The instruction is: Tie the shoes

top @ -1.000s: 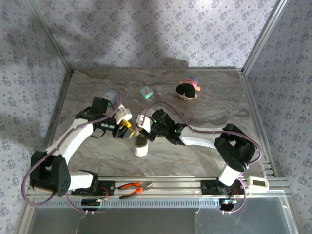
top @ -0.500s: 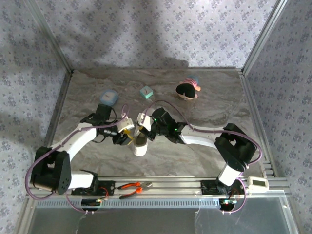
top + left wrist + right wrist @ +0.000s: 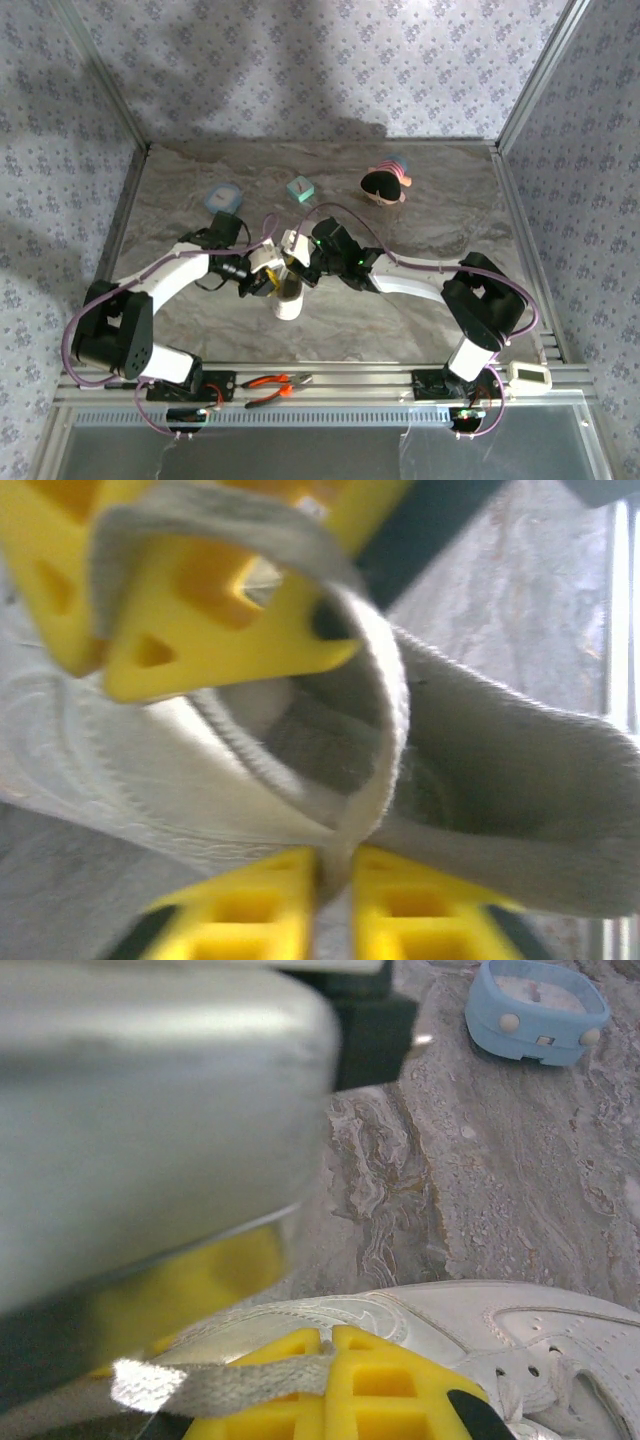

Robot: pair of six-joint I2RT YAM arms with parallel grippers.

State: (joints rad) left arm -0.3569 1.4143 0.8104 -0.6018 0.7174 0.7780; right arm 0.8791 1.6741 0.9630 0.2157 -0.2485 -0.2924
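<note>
On the left of the overhead view we see the left arm (image 3: 170, 275) reaching in over the marbled counter (image 3: 440, 215). A pale blue case (image 3: 224, 198) lies just beyond its wrist. The left pincer (image 3: 270, 282) ends near the middle of the counter, right against the white sneaker (image 3: 289, 308). The sneaker sits toward the front edge between the two arms, with its dark opening facing the pincers.

From the left wrist we see this pincer's yellow fingers (image 3: 250, 910) pressed together on a flat grey-white lace (image 3: 385, 710). The lace loops up from them, across the sneaker's opening, to another yellow finger (image 3: 200, 610) at the top of that view.

Just to the right, the right pincer (image 3: 288, 265) meets the sneaker from the other side, almost touching the left one. From the right wrist we see its fingers closed too, with a strip of lace running out leftward from between their tips. The sneaker's side and eyelets lie just beyond.

Farther back on the counter, well apart from the sneaker, are a small teal box (image 3: 300, 188) and, to its right, a dark round object (image 3: 383, 184) with a pink and blue rim. The right arm (image 3: 410, 285) runs off to the right toward its base. Red-handled pliers (image 3: 275, 383) lie on the front rail between the bases.
</note>
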